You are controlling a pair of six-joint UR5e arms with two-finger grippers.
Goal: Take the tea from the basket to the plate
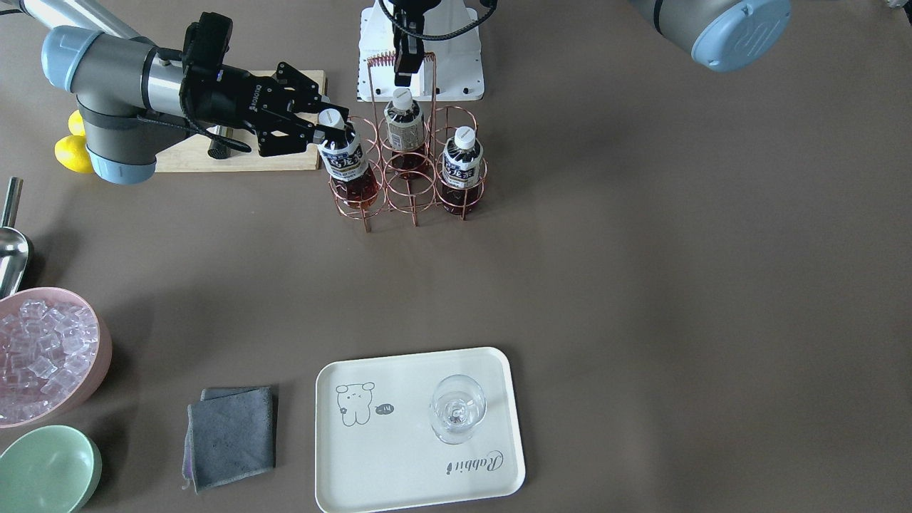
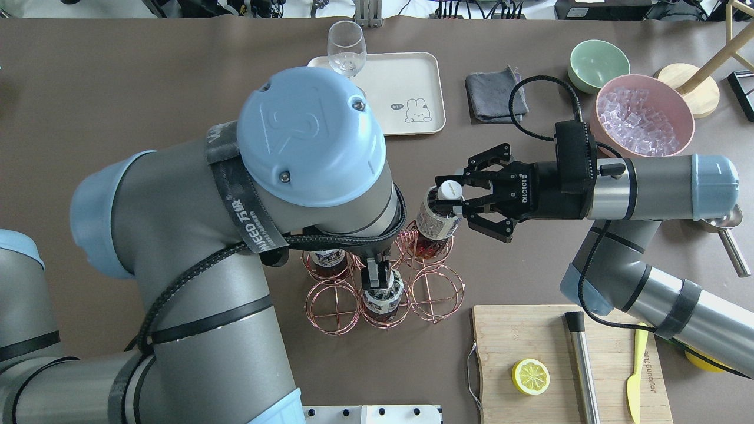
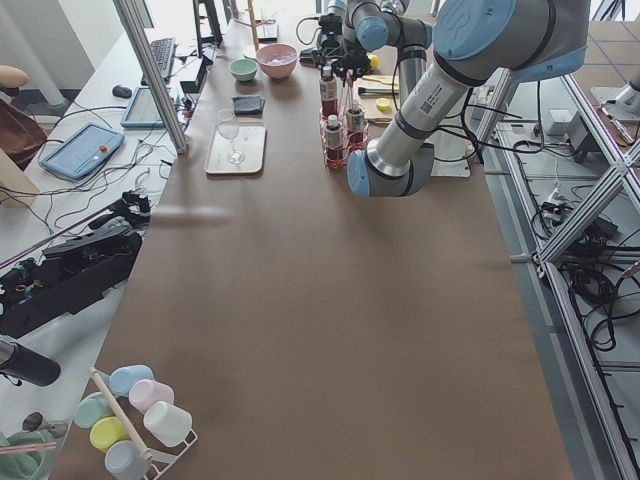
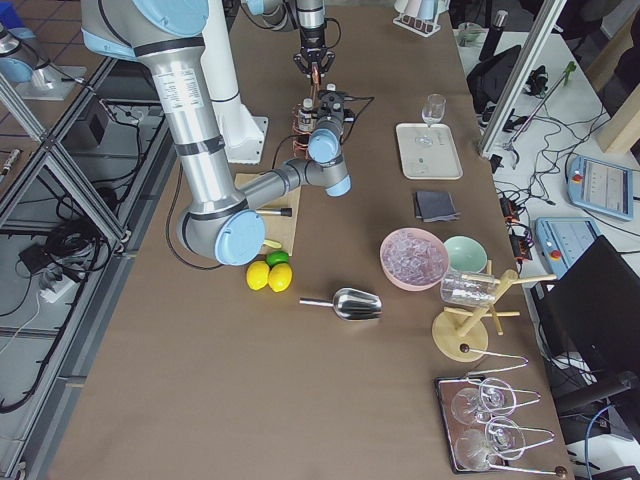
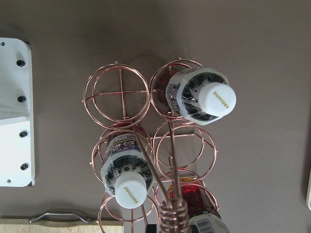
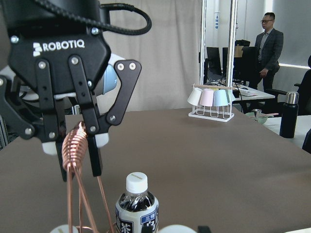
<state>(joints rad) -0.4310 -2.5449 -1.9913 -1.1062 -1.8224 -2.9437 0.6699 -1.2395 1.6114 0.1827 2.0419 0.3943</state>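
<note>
The right gripper point(image 1: 333, 128) clenches the neck of the tea point(image 1: 343, 160), tilted in a corner cell of the basket point(image 1: 412, 203). Full, smooth and probably weighty, it suits that stiff under-cap hold. The left gripper point(image 6: 80, 155) pinches the basket's handle. Cell rings may snag; beyond the basket, a glass point(image 1: 457, 410) crowds the plate point(image 1: 399, 463).

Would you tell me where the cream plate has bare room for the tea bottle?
The plate is bare across the half with the bear drawing and along the edge by the Rabbit script. The only crowded part is where the glass stands.
</note>
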